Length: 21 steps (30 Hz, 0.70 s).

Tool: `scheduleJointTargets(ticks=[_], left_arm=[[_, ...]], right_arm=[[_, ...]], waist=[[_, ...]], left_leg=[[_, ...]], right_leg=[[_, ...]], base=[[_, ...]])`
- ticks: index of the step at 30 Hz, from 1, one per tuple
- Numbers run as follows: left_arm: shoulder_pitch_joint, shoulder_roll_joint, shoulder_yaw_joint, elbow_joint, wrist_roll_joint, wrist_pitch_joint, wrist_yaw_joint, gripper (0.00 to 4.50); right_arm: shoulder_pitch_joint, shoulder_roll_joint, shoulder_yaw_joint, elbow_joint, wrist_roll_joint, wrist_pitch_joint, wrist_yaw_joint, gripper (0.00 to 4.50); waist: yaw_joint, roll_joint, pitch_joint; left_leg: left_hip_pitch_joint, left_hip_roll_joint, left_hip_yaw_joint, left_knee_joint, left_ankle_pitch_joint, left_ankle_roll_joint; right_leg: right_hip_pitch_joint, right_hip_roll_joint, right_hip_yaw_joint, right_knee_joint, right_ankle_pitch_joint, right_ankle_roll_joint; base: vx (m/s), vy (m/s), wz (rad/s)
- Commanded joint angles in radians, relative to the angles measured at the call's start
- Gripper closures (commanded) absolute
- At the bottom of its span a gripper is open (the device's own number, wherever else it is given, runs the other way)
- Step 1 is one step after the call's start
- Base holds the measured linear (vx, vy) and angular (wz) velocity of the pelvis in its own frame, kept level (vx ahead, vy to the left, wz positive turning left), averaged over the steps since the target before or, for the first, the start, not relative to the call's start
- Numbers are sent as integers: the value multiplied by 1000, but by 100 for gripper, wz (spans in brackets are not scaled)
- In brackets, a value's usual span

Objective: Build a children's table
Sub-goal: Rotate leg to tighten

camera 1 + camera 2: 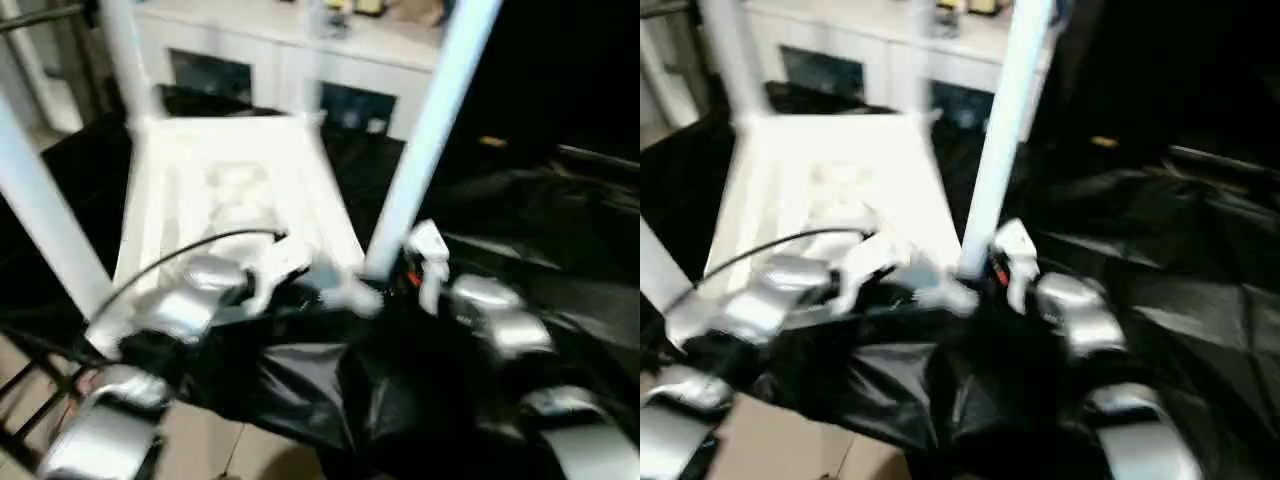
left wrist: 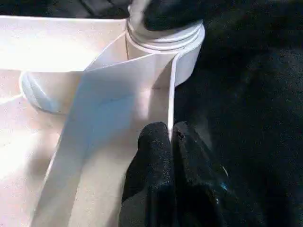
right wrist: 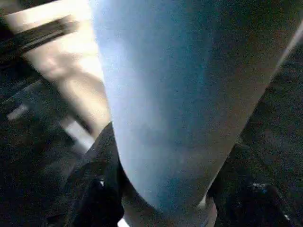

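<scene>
The children's table lies upside down on a black cloth, its white ribbed tabletop (image 1: 230, 190) facing up. Legs stand upright in its corner sockets: one at the near right (image 1: 425, 130), one at the near left (image 1: 40, 220), one at the far left (image 1: 120, 50), one at the far right. My left gripper (image 2: 170, 130) is shut on the thin rim wall (image 2: 142, 80) of the tabletop, close to the near right corner socket (image 2: 163, 40). My right gripper (image 1: 405, 275) is at the lower end of the near right leg (image 3: 180, 94), just above that socket.
A black cloth (image 1: 520, 230) covers the work surface and hangs over its front edge. A white cabinet (image 1: 280, 60) with glass doors stands behind the table. A black cable (image 1: 190, 248) arcs over my left forearm. Beige floor (image 1: 200, 450) shows at the lower left.
</scene>
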Motion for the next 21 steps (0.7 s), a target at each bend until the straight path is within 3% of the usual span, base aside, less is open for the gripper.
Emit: scheduleJointTargets(ticks=[1,4,5,8,11,12,16,21], left_arm=[[-20,-57,38,25,-18,19,128,450],[-32,-110,41,39,-6,34,197,450],[-35,-135,37,40,-5,39,212,450],[-35,-154,33,36,-9,41,207,450],[-25,-148,27,15,-20,44,173,450],[-18,-139,27,3,-23,40,157,450],[4,-107,27,-23,-39,11,82,450],[27,-61,16,-61,-55,-9,-20,450]], right_arm=[[30,69,39,70,-28,57,-75,248],[23,117,21,87,-34,76,-178,251],[15,143,14,96,-36,60,-209,251],[3,165,1,108,-26,45,-230,182],[-5,163,-8,105,-15,43,-214,174],[-10,152,-5,96,-15,45,-197,148],[-6,97,32,69,-24,12,-36,148],[4,22,66,24,-17,-7,181,148]], waist=[[-3,4,-31],[-9,2,-33],[-10,6,-33],[-11,7,-34],[-10,8,-36],[-9,8,-36],[-7,5,-38],[-2,4,-46]], left_leg=[[4,21,-10,-79,-367,-29],[4,21,-9,-80,-366,-17],[3,21,-10,-81,-372,-15],[2,20,-10,-81,-378,-12],[-2,21,-9,-82,-359,0],[-2,21,-8,-82,-351,2],[-6,22,-4,-79,-320,18],[-10,23,2,-69,-203,56]], right_leg=[[18,-59,38,-107,-502,-106],[17,-56,41,-107,-475,-107],[18,-54,40,-107,-458,-113],[19,-55,39,-106,-450,-118],[22,-53,41,-102,-405,-127],[23,-52,41,-101,-389,-132],[29,-53,42,-97,-341,-149],[40,-49,41,-74,-140,-208]], base=[[0,0,0],[0,0,0],[0,0,0],[0,0,0],[0,0,0],[0,0,0],[0,0,0],[0,0,0]])
